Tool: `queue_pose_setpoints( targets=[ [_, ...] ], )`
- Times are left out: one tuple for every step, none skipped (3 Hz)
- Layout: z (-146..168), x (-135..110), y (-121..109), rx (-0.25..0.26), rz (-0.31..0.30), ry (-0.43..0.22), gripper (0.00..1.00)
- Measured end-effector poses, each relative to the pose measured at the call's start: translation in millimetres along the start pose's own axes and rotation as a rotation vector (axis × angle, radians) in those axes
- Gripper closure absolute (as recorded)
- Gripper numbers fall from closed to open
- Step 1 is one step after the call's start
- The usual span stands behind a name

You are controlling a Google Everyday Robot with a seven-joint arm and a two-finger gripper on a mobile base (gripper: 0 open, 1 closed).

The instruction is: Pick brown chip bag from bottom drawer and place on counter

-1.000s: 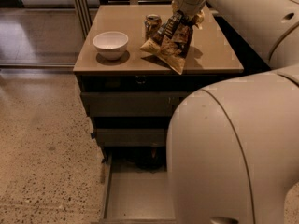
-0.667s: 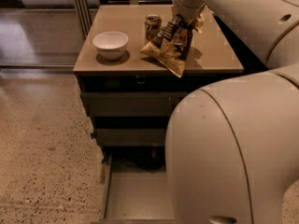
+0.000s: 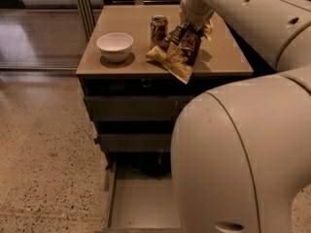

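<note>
Brown chip bag (image 3: 179, 58) on counter (image 3: 223, 57) | gripper (image 3: 177, 35) over its top | fingers (image 3: 169, 38) seemingly pinching it

Brown chip bag (image 3: 178, 58): crinkled, dark brown with tan ends, is lying on the counter (image 3: 221, 57) near the middle of its front half. Its lower tan corner is reaching the counter's front edge and its upper end is rising toward the gripper (image 3: 181, 33), which is hovering at that end. Counter: glossy beige, square. Bottom drawer (image 3: 141, 205): is standing pulled out below the counter, its flat grey floor showing.
</note>
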State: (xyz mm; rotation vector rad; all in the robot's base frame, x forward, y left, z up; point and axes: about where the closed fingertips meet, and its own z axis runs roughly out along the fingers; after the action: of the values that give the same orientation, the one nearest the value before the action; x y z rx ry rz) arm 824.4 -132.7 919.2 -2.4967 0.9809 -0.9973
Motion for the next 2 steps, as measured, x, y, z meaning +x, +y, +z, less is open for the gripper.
queue_pose_setpoints(
  targets=[
    [0.0, 0.0, 0.0, 0.0, 0.0, 0.0, 0.73],
    [0.1, 0.0, 0.0, 0.0, 0.0, 0.0, 0.5]
  ],
)
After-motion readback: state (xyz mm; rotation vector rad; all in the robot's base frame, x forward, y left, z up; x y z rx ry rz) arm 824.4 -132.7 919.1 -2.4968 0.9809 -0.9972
